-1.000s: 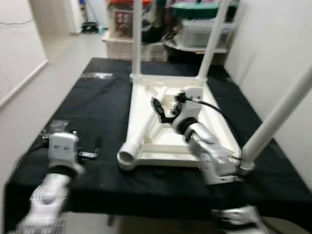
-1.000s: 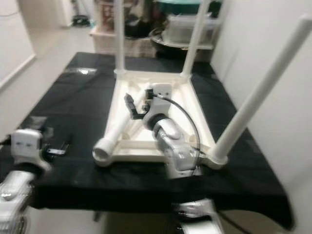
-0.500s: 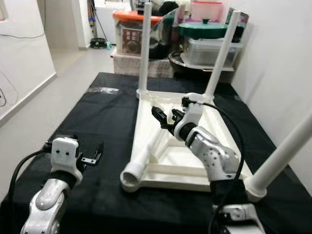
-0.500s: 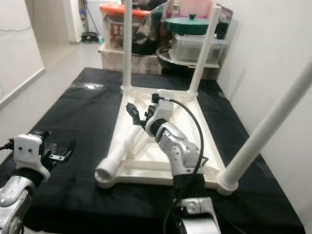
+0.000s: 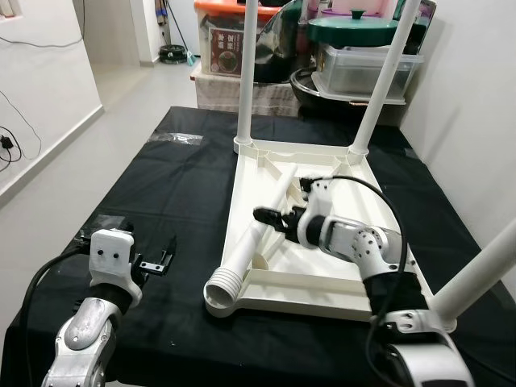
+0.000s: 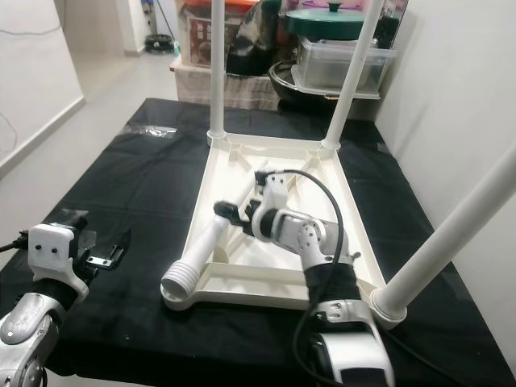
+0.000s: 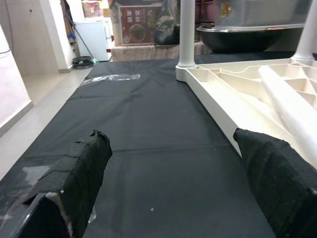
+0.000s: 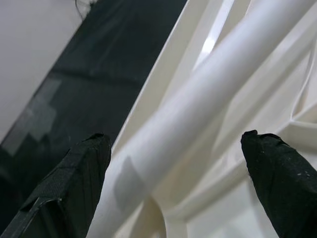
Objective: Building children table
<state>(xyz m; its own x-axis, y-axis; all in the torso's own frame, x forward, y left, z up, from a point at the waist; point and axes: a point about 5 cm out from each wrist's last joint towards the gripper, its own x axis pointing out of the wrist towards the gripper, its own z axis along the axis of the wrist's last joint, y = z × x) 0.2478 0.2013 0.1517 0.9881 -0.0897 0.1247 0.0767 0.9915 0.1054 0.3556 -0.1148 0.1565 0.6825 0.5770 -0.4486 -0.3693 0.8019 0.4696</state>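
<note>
- The left end effector hovers low over the bench at about 8 o'clock in the head view, its two black fingers spread wide with nothing between them.
- The bench is draped in black cloth; near its left edge, beside the left arm, lies a scrap of clear plastic.
- At about 5 o'clock one fitted leg rises at the near right corner of the upturned white children's table top, which lies underside up in the middle of the bench.
- A loose white leg lies across the table top's underside, its ribbed open end at the near left corner and its length running toward 1 o'clock.
- The right end effector is at the centre, above the loose leg, fingers parted wide on either side of it; contact cannot be told.
- Toward 12 o'clock two more legs stand upright in the far corners.
- Beyond the bench are storage boxes and a pot with a green lid.
</note>
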